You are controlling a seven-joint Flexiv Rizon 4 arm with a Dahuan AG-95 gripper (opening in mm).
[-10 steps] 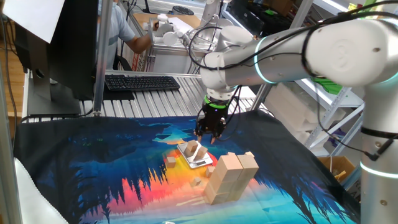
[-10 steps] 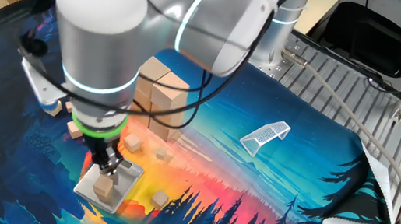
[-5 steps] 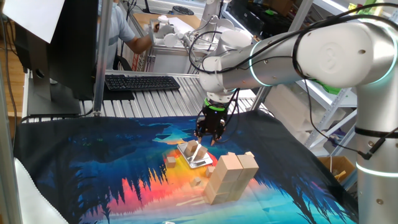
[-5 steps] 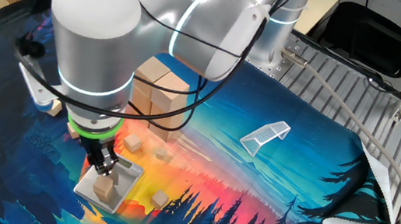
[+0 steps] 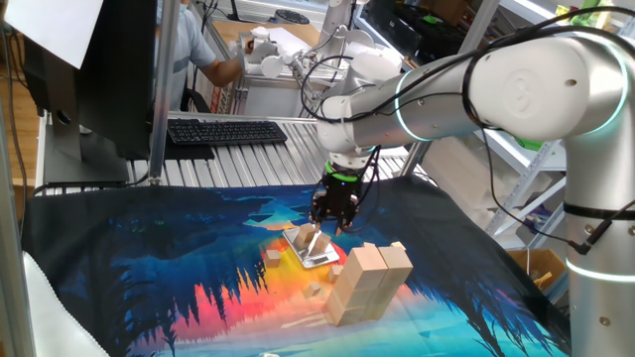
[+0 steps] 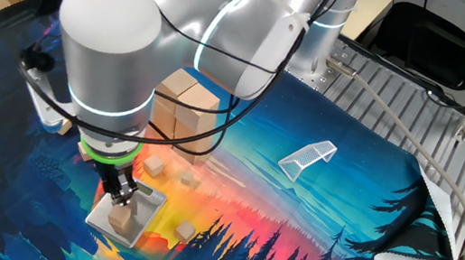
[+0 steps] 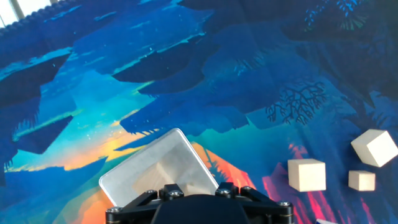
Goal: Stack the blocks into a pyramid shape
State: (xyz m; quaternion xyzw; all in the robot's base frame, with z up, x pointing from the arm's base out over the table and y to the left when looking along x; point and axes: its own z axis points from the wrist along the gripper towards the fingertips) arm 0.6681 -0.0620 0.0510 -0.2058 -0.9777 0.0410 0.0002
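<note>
Near the frame's centre in one fixed view, the gripper (image 5: 331, 224) points down just above a small block (image 6: 120, 219) sitting on the silver-grey device (image 6: 126, 215). Its fingers are parted, not clenched. Stacked bricks (image 5: 367, 281) stand lower right, with small cubes (image 7: 306, 174) scattered nearby.
</note>
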